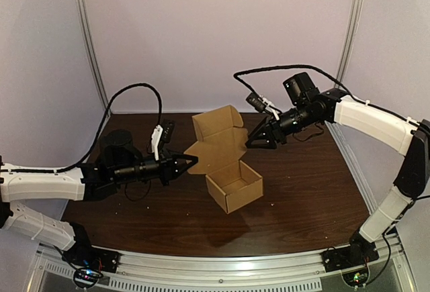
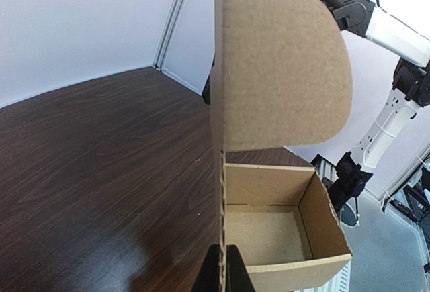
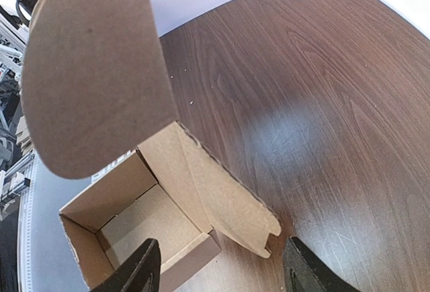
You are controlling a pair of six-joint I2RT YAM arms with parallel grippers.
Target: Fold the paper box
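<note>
The left claw (image 1: pixel 190 162) looks clenched on the edge of the side flap (image 1: pixel 195 150) of the paper box (image 1: pixel 233 186), though its wrist view shows only the fingertips. The right claw (image 1: pixel 259 141) hangs spread and empty beside the lid (image 1: pixel 216 125). The box hangs above mid-worktop (image 1: pixel 302 198) with its tray formed and its lid upright, so closing and tucking remain.

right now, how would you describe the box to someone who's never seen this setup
Above the dark wooden table, between the two arms, hangs the paper box. It is the only tan cardboard thing, an open square tray with its lid raised, unlike the black left gripper pinching its flap and the open right gripper beside it.
</note>
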